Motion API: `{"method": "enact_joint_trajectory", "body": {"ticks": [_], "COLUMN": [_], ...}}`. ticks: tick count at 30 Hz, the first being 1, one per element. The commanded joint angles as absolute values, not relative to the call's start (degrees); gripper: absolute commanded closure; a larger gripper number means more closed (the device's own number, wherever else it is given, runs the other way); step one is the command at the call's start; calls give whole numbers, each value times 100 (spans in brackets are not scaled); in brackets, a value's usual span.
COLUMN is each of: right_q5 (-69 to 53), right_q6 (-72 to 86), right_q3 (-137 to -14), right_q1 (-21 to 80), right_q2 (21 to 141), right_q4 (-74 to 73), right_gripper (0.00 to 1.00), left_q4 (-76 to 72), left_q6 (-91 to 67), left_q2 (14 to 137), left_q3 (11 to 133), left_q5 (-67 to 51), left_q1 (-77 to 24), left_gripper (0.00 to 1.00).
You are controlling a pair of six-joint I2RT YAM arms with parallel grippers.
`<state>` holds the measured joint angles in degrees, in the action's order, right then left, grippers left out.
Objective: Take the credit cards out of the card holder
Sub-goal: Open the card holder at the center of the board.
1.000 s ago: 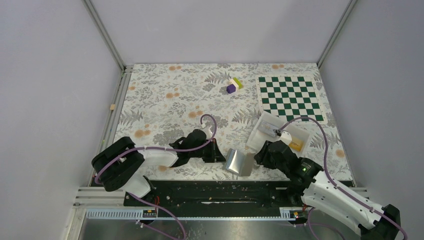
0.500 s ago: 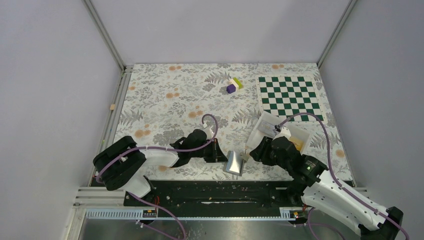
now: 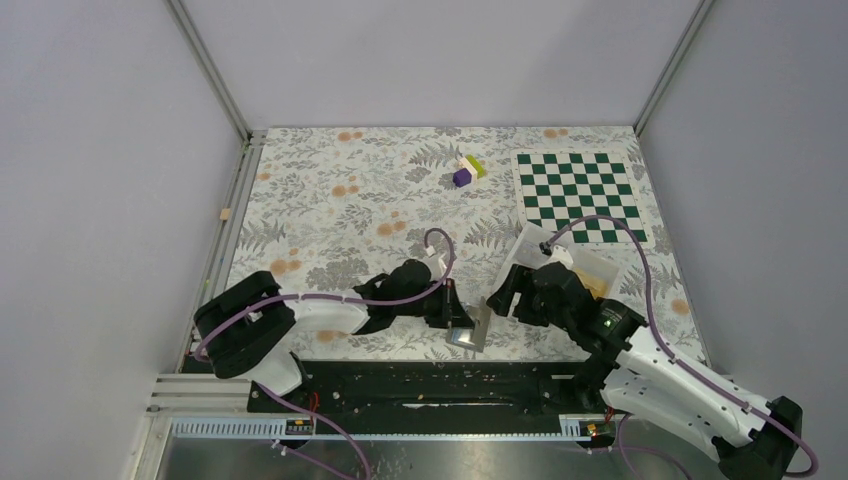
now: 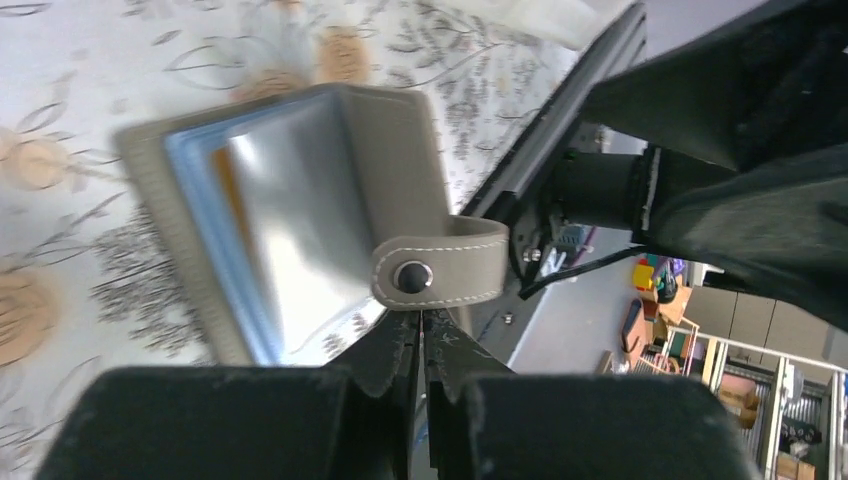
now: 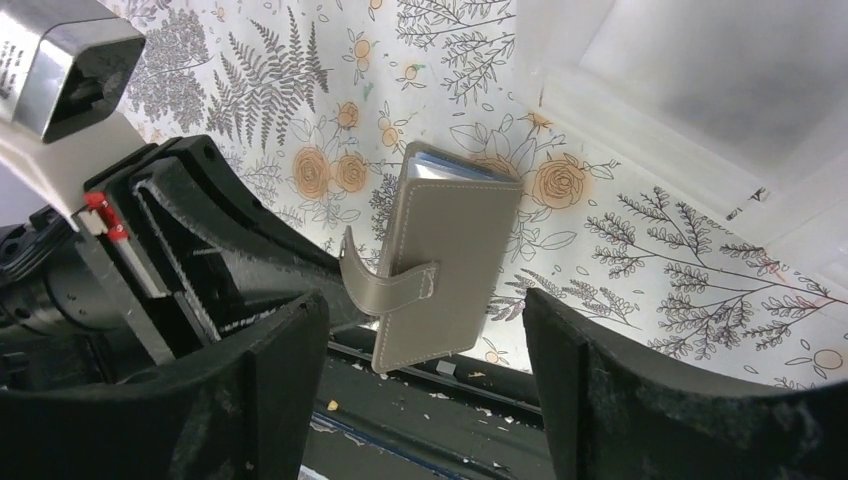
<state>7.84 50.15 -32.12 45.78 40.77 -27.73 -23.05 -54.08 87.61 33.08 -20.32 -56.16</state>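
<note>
The card holder [image 3: 470, 327], grey outside with light blue inside, stands about half open at the table's near edge. In the left wrist view the card holder [image 4: 300, 220] shows a shiny inner panel and a snap strap [image 4: 440, 268]. My left gripper [image 3: 455, 310] is shut at that strap's lower edge, its tips [image 4: 421, 322] pinched on the holder. My right gripper [image 3: 505, 297] is open just right of the holder. In the right wrist view its gripper [image 5: 430, 390] is open, and the holder [image 5: 450, 270] hangs beyond the two wide fingers without touching either. The credit cards are hidden inside the holder.
A clear-white tray [image 3: 575, 262] with a yellow item sits right behind my right gripper. A green chessboard mat [image 3: 578, 195] lies at the back right, and small purple and yellow blocks [image 3: 466, 170] at the back centre. The black front rail [image 3: 430, 385] runs just below the holder.
The holder has gone from spread open to about half open. My right gripper let go, opened wide and drew back. My left gripper shifted right over the holder.
</note>
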Motion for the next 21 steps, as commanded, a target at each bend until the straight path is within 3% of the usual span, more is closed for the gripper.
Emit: {"method": "enact_joint_trajectory", "body": {"ticks": [1, 4, 10, 13, 21], "right_q5": [815, 766, 203, 291, 364], "right_q6": [5000, 4931, 4958, 5028, 5183], "right_q3": [-3340, -3411, -3296, -3215, -2771], "right_q1": [4553, 4553, 4553, 4553, 4553], "right_q2": [3747, 3509, 3143, 3247, 4169], "right_q4": [-2813, -2859, -2298, -2285, -1754], "right_gripper": [23, 27, 61, 73, 81], "left_q4": [-2385, -2609, -2876, -2864, -2837], "left_q6": [-5391, -5489, -5616, -5636, -5678], "left_q2": [8864, 9205, 9793, 9893, 10037], "left_q3": [3793, 3938, 4247, 4233, 4119], "left_q5": [-1889, -1983, -1969, -1842, -1542], "left_q1": [-5899, -5994, -6257, -6326, -6543], "left_gripper": [95, 95, 95, 95, 94]}}
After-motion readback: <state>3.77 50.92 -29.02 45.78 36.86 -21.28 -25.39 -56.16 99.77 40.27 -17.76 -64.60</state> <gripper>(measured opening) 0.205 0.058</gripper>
